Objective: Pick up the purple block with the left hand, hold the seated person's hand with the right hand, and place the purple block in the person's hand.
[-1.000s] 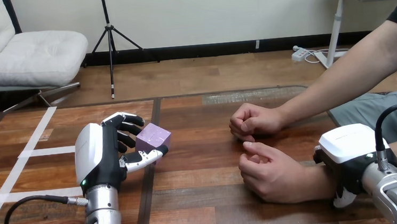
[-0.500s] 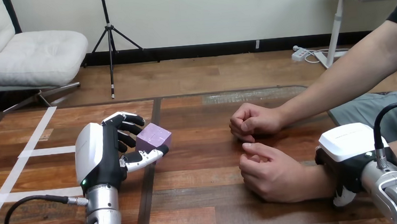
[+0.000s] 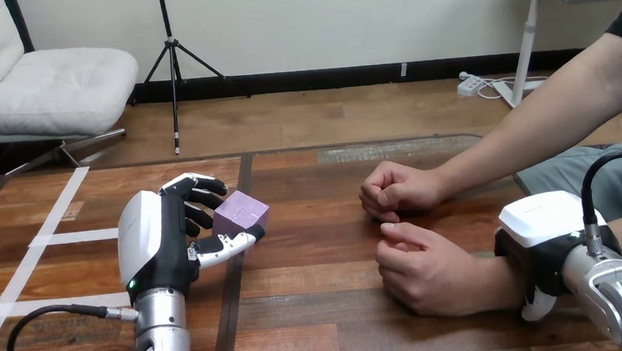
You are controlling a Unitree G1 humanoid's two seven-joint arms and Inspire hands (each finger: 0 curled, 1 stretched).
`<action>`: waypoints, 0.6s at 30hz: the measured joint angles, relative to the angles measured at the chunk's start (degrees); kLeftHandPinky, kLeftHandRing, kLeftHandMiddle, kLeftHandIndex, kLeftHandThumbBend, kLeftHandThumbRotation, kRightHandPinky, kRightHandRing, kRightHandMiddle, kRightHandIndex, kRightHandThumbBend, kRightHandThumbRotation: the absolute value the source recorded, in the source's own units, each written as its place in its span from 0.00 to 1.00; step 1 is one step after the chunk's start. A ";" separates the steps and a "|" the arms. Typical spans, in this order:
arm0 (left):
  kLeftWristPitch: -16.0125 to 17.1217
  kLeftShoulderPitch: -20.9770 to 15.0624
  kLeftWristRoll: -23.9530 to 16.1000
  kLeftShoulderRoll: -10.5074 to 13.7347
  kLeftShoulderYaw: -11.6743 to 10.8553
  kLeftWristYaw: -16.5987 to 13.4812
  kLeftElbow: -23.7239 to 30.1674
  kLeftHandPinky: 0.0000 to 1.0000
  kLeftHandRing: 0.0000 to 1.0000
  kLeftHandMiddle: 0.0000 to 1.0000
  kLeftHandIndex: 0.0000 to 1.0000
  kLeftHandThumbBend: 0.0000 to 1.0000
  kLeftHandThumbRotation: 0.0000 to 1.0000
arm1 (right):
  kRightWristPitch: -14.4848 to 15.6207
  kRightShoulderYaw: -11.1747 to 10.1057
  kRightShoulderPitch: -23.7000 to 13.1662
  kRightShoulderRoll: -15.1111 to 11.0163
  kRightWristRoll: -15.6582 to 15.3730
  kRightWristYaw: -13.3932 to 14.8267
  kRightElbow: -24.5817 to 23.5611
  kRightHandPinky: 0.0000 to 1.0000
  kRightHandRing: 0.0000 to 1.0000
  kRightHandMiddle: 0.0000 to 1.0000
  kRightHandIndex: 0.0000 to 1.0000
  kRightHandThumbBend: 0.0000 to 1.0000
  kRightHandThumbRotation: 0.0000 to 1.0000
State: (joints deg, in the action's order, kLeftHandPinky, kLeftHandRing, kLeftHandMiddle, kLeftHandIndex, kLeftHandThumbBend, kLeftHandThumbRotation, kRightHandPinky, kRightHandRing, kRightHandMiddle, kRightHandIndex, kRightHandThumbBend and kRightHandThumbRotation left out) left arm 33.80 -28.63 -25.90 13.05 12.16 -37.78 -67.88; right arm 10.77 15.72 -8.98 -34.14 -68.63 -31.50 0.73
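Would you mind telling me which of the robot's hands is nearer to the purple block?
Left. The left hand has its fingers and thumb around the purple block; the right hand is far across the table, beside the person's wrist.

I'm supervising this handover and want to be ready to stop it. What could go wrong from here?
1. The left hand pinches the purple block only between fingertips and thumb, so it may slip when lifted.
2. The person's nearer hand, whose wrist the right hand grips, is curled with no open palm, so the block might roll off.
3. The person's farther hand lies near the likely path and could get bumped.
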 measured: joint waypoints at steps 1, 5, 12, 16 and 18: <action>0.01 0.00 0.00 0.00 0.00 0.00 0.02 0.44 0.47 0.53 0.56 0.69 0.00 | 0.00 0.00 -0.08 0.00 0.26 0.08 0.13 0.32 0.41 0.51 0.66 0.72 0.00; 0.04 0.00 -0.02 0.00 0.00 0.00 0.10 0.44 0.47 0.53 0.56 0.69 0.00 | 0.00 0.00 -0.35 0.00 1.08 0.23 0.54 0.23 0.32 0.43 0.64 0.72 0.00; 0.11 0.00 -0.07 0.00 0.00 0.00 0.19 0.44 0.47 0.53 0.56 0.68 0.00 | 0.59 0.00 -0.74 0.00 2.77 -0.11 0.78 0.20 0.29 0.41 0.62 0.74 0.01; 0.13 0.00 -0.07 0.00 0.00 0.05 0.21 0.44 0.47 0.53 0.56 0.68 0.00 | 1.02 -0.02 -0.88 0.00 3.74 -0.09 0.79 0.21 0.31 0.43 0.61 0.75 0.01; 0.13 0.00 -0.07 0.01 0.00 0.06 0.21 0.44 0.47 0.53 0.56 0.68 0.00 | 1.12 -0.04 -0.89 0.00 4.26 0.08 0.79 0.22 0.32 0.43 0.60 0.75 0.01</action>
State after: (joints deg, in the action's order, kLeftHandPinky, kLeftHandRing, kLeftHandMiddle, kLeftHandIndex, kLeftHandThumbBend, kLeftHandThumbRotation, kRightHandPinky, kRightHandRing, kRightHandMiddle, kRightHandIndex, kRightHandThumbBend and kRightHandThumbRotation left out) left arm 33.93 -28.63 -25.98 13.06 12.16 -37.72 -67.67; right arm 11.89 15.68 -9.87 -34.14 -64.37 -31.42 1.53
